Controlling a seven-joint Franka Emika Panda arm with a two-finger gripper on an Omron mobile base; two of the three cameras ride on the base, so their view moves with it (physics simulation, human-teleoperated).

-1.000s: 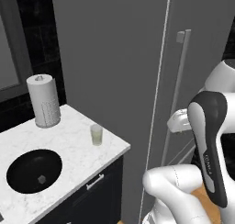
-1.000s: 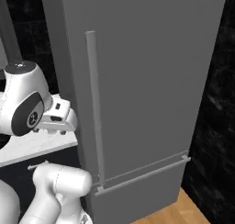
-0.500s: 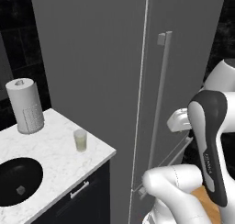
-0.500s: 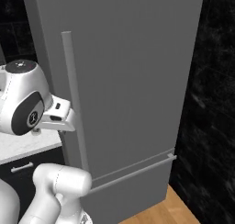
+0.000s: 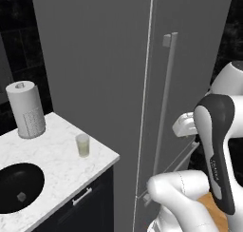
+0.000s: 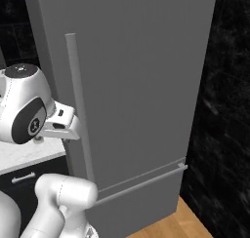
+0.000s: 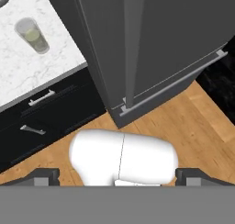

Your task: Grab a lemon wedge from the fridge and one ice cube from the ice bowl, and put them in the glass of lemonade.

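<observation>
White marble counter lies nearest on the left, carrying the ice bowl with one pale ice cube inside, placed low and open for easy picking; just beyond stands the glass of lemonade, upright near the counter's edge beside the fridge; a paper-towel roll sits further back. The gripper has its fingers spread wide and empty (presumably readied for the long door handle); the fridge is closed, so the lemon wedge is presumably hidden inside it.
</observation>
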